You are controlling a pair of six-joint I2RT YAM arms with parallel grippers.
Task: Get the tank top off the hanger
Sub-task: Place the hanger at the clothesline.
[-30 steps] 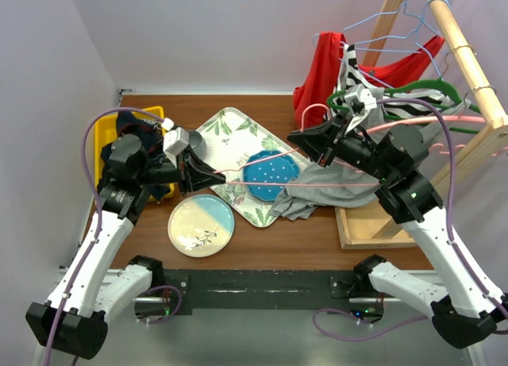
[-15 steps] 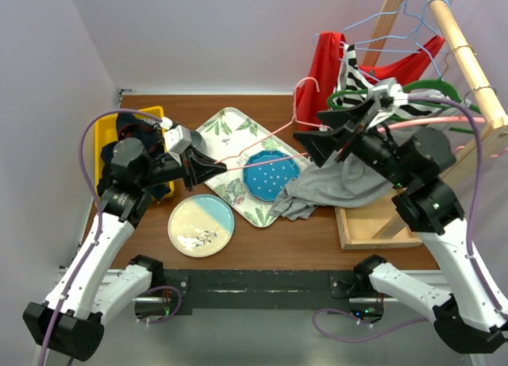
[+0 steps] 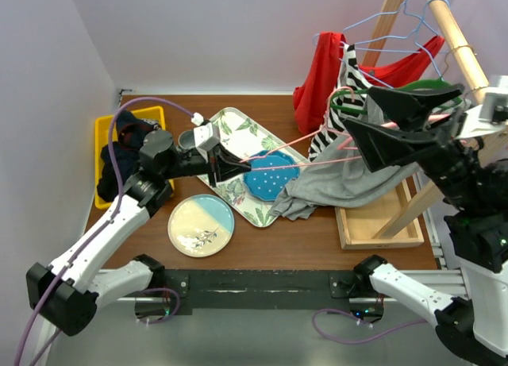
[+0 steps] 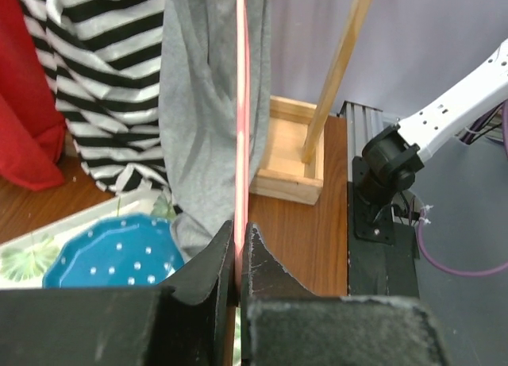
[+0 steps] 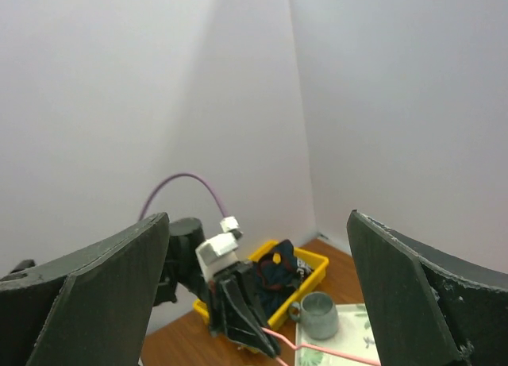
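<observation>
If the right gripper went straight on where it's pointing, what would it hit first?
The right gripper would probably pass above the left gripper, shut on the hanger, low ahead, and meet the wall. Depth unclear.

A bin (image 3: 101, 163) sits at the table's (image 3: 317, 239) left edge. Mid-table lies a tray (image 3: 238, 128) bearing a scalloped plate (image 3: 266, 179), with a round plate (image 3: 201, 225) before it. The tank top (image 3: 341, 179) drapes from the hanger (image 4: 240, 104) onto the tray's right corner. The clothes rack (image 3: 379, 241) stands at the right edge.
</observation>
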